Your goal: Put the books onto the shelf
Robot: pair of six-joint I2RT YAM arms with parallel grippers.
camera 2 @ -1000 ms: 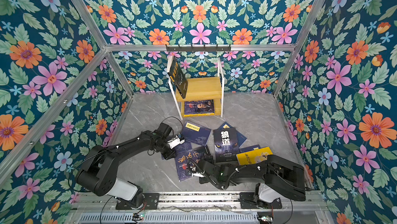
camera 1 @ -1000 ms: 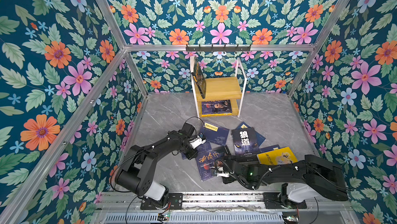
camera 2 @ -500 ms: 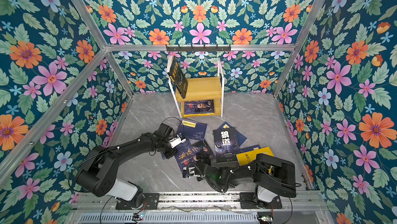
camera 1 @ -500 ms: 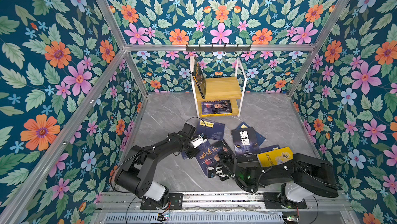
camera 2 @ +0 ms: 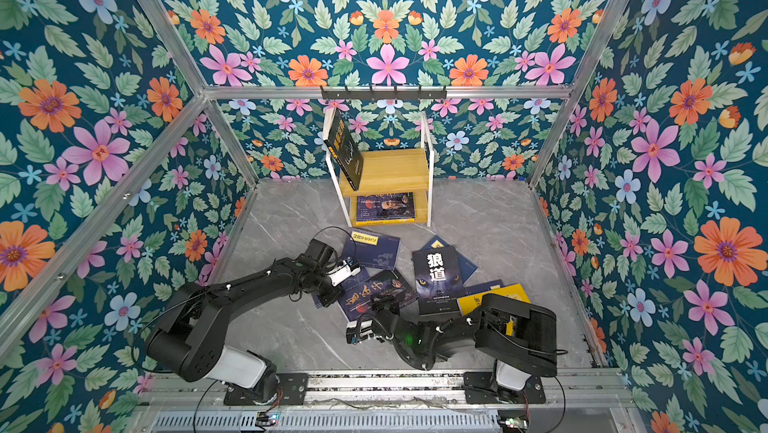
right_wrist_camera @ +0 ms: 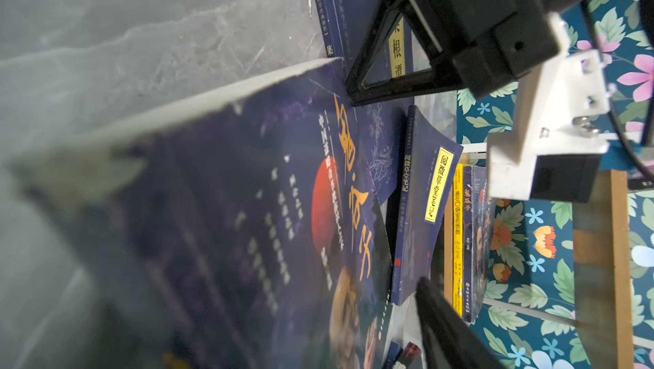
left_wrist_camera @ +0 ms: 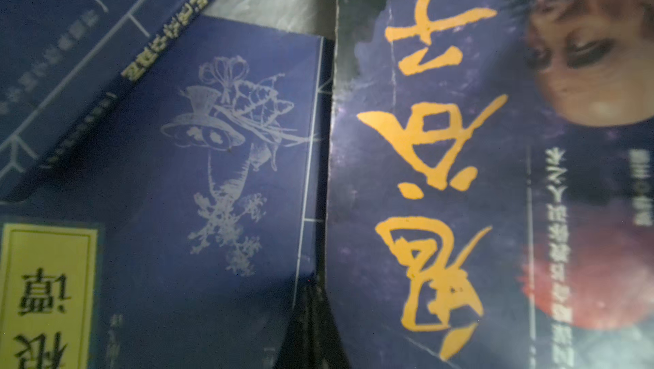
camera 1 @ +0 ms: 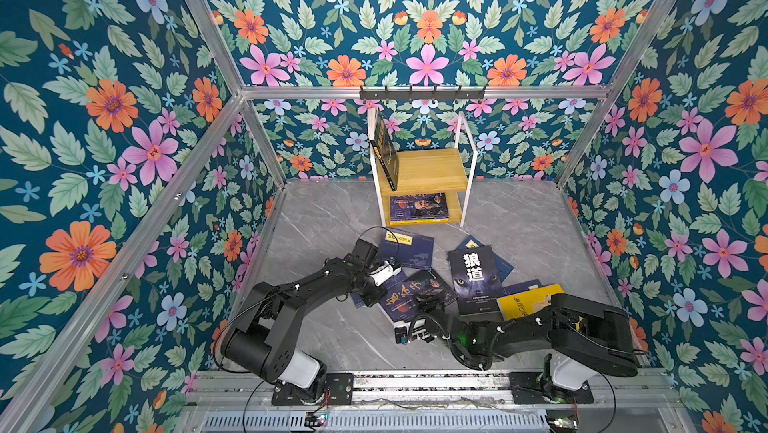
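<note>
**Books scattered, three shelved:** Paperbacks lie strewn over the grey marble tabletop (camera 1: 332,223) while two black arms reach in among them.

The left pincer (camera 1: 374,291) is closed. Its tip is low over a navy book with a white plant drawing (left_wrist_camera: 219,158), just beside a dark book with an orange title (camera 1: 415,294).

The right pincer (camera 1: 426,307) sits at that dark book's near corner. In the right wrist view the book's cover fills the foreground and two black fingers show beside it. This pincer is open and not yet gripping the book.

Farther back, a navy book with a yellow label (camera 1: 409,248) lies flat near the foot of the shelf (camera 1: 432,165). To its right a black wolf-eyes book (camera 1: 473,277) overlaps another navy book (camera 1: 505,269), and a yellow book (camera 1: 528,300) lies partly under the right arm.

The shelf stands against the back wall beneath a black hook rail (camera 1: 422,93). An upright dark book (camera 1: 384,152) leans at the left side of its upper board. A book with an old man's face (camera 1: 419,206) lies flat on a yellow one on the lower board.
</note>
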